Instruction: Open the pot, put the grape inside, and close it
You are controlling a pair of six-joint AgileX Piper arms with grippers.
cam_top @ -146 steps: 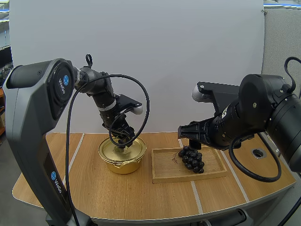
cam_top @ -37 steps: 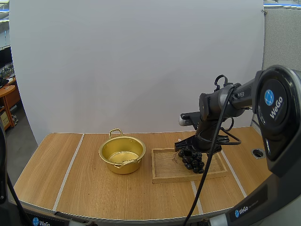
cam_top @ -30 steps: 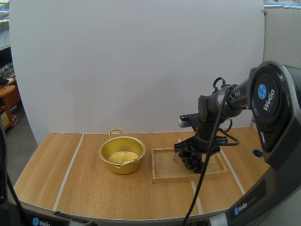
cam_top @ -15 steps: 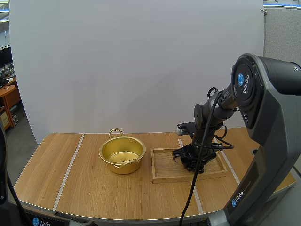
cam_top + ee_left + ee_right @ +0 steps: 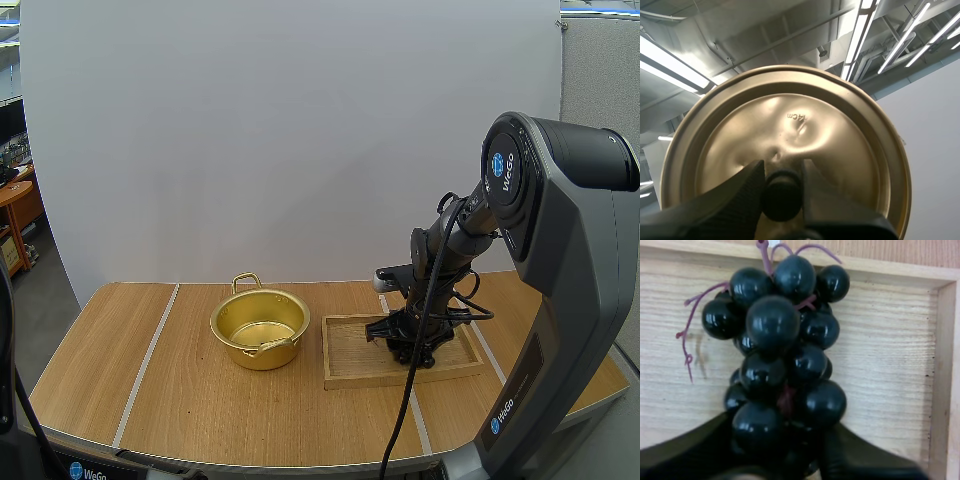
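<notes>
**While the left hand (image 5: 782, 189) holds the lid (image 5: 790, 120), the right hand (image 5: 404, 340) is at the grapes (image 5: 774, 322)**

On the surface (image 5: 200, 410), the tray (image 5: 345, 368) lies just right of the pot (image 5: 255, 352), which stands open and empty. The lid is clear of it, its knob (image 5: 781, 196) clamped between the left fingers. The grapes lie in the tray. The right hand is down over them, fingers spread to either side of the lowest berries and not visibly squeezing.

Opening looks done, so picking up the grapes is the step in hand. Next the fingers should close gently on the bunch, lift it clear of the tray wall and carry it left over the pot.
</notes>
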